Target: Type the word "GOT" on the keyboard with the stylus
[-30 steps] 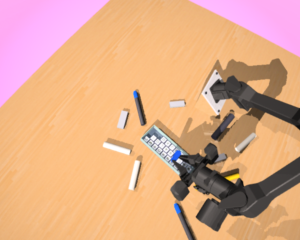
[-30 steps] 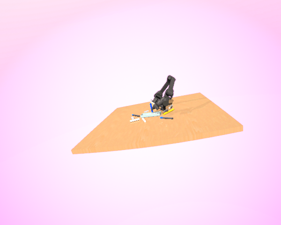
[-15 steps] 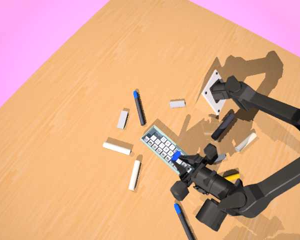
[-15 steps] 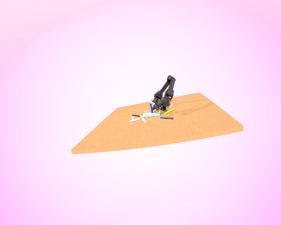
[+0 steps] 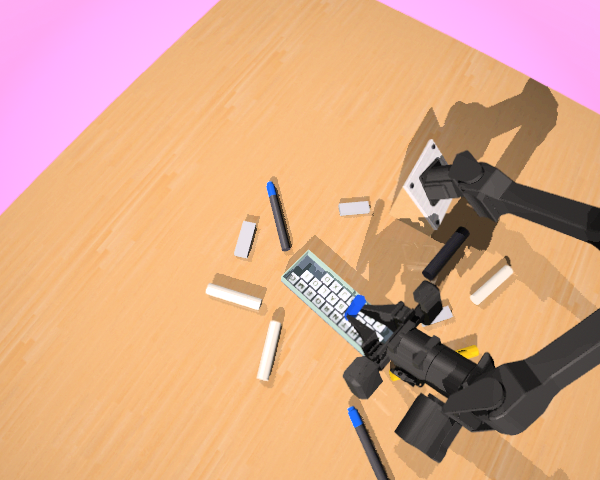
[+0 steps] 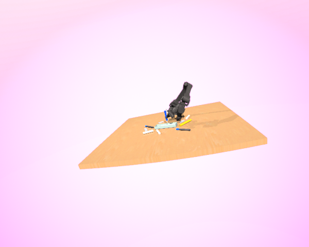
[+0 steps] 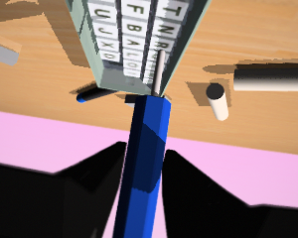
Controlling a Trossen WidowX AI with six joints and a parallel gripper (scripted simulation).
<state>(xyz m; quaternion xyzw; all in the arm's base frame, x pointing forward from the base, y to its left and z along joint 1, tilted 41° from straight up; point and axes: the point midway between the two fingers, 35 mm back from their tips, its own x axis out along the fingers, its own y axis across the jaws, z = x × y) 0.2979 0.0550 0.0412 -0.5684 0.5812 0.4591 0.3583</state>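
The gripper [image 7: 144, 174] was closed on the blue stylus [image 7: 145, 149], one black finger on each side of the shaft. The stylus's thin grey tip [image 7: 159, 69] stood over the near right edge of the keyboard [image 5: 321, 289], by the column of keys that includes N and R. The keyboard lay on the wooden desk [image 5: 160, 155], with white sticks [image 5: 234, 296] and a dark pen [image 5: 278, 215] scattered nearby
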